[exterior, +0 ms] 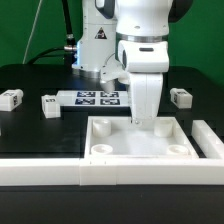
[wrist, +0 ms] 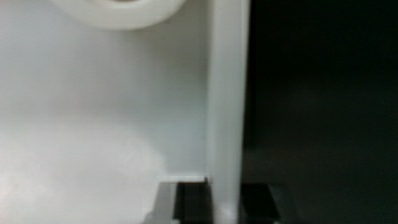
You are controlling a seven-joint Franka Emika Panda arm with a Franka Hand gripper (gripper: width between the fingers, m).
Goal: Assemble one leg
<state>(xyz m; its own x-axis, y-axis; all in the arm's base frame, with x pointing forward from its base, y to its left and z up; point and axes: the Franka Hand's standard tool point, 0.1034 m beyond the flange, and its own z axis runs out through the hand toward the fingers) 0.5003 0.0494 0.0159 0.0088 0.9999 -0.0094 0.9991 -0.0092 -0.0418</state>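
Straddling the panel (exterior: 100,126) wall, no leg held.
My gripper (exterior: 150,126) set its fingers (wrist: 183,203) either side of it; clamped or not, I could not tell. The nearest leg (exterior: 181,96) lay at 2 o'clock in the exterior view; I judged squaring the panel came first.

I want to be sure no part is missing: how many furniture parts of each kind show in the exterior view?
Legs: 3
Square panel with corner sockets: 1
Total: 4
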